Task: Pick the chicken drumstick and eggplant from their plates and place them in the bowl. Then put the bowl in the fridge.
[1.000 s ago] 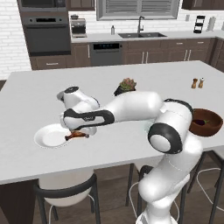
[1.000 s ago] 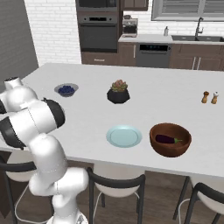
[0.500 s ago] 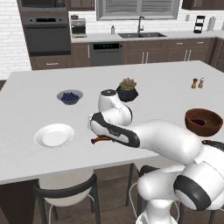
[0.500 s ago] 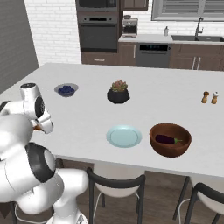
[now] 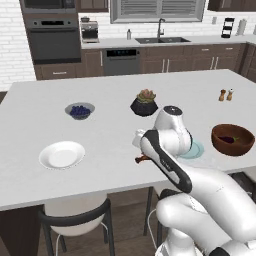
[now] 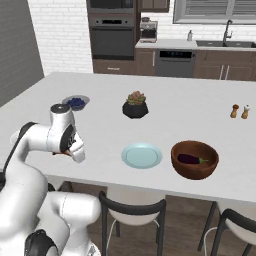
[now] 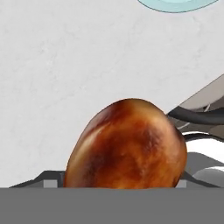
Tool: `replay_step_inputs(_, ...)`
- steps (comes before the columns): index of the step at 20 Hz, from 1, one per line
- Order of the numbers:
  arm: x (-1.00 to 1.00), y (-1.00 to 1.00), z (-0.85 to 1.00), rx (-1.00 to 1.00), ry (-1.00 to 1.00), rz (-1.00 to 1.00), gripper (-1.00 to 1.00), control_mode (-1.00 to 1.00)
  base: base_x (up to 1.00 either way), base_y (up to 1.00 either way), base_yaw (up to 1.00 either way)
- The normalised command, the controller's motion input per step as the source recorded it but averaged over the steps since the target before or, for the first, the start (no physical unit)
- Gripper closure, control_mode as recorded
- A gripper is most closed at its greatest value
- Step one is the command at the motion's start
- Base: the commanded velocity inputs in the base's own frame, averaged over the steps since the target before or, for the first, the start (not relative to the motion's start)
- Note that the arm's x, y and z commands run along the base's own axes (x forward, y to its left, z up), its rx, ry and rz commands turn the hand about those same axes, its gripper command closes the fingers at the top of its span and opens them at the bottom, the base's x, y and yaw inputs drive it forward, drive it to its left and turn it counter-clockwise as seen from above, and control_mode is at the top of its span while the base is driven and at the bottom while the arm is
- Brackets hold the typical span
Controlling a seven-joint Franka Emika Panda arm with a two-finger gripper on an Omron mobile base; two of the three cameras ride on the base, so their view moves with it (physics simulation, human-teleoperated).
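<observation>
My gripper [image 5: 140, 159] is shut on the chicken drumstick [image 5: 142, 159], held low over the counter's front edge, left of the pale blue plate [image 5: 196, 150]. In the hand view the plump brown drumstick [image 7: 127, 144] hides the fingertips, and the blue plate [image 7: 175, 5] shows at the top edge. The eggplant [image 6: 190, 159] lies inside the wooden bowl [image 6: 176, 162], which stands right of the blue plate [image 6: 141, 155]. The white plate [image 5: 62, 154] sits bare at the front left. The fridge is out of view.
A small grey bowl of blueberries [image 5: 79, 110] and a black plant pot [image 5: 144, 103] stand mid-counter. Salt and pepper shakers [image 5: 226, 94] are at the far right. Stools [image 6: 131, 215] line the near edge.
The arm has swung right from the white plate, carrying the drumstick along the front edge towards the blue plate. The white plate is now bare.
</observation>
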Motion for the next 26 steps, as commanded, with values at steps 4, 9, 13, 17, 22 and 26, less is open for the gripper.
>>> replay_step_inputs(4,0.13,-1.0,0.5,0.01,0.0,0.0,1.0,-1.0,0.0,0.0,0.0)
replay_step_inputs(9,0.18,-1.0,0.47,0.0,0.11,0.0,1.0,-1.0,0.0,0.0,0.0)
replay_step_inputs(13,0.32,-1.0,0.13,0.0,0.2,0.0,1.0,-1.0,0.0,0.0,0.0)
replay_step_inputs(17,0.52,-1.0,0.07,-0.01,0.17,-0.05,1.0,-1.0,0.0,0.0,0.0)
replay_step_inputs(22,0.51,-1.0,0.07,0.0,0.11,-0.05,1.0,-1.0,0.0,0.0,0.0)
replay_step_inputs(26,0.16,-1.0,0.33,0.01,0.12,-0.06,1.0,-1.0,0.0,0.0,0.0)
